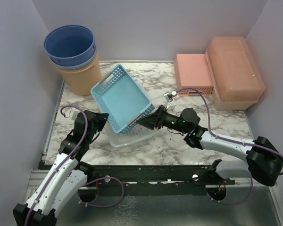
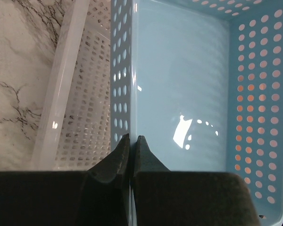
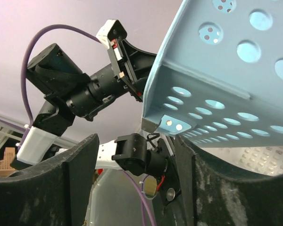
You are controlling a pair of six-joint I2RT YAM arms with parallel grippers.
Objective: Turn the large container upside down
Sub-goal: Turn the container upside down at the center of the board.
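The large peach-orange lidded container (image 1: pixel 235 70) stands upright at the back right, and neither gripper touches it. My left gripper (image 1: pixel 104 120) is shut on the side wall of a light blue perforated basket (image 1: pixel 121 96); the wall sits between its jaws in the left wrist view (image 2: pixel 131 141). The blue basket (image 2: pixel 179 84) is tilted, its near end raised, over a clear perforated basket (image 1: pixel 127 139). My right gripper (image 1: pixel 149 121) is open at the blue basket's near right corner (image 3: pixel 170 123), which hangs above the wide gap between its jaws (image 3: pixel 137 160).
A blue bucket (image 1: pixel 70 43) is stacked in a round orange bucket (image 1: pixel 81 77) at the back left. A pink perforated basket (image 1: pixel 193 73) lies upside down beside the peach container. Grey walls close the left, back and right sides.
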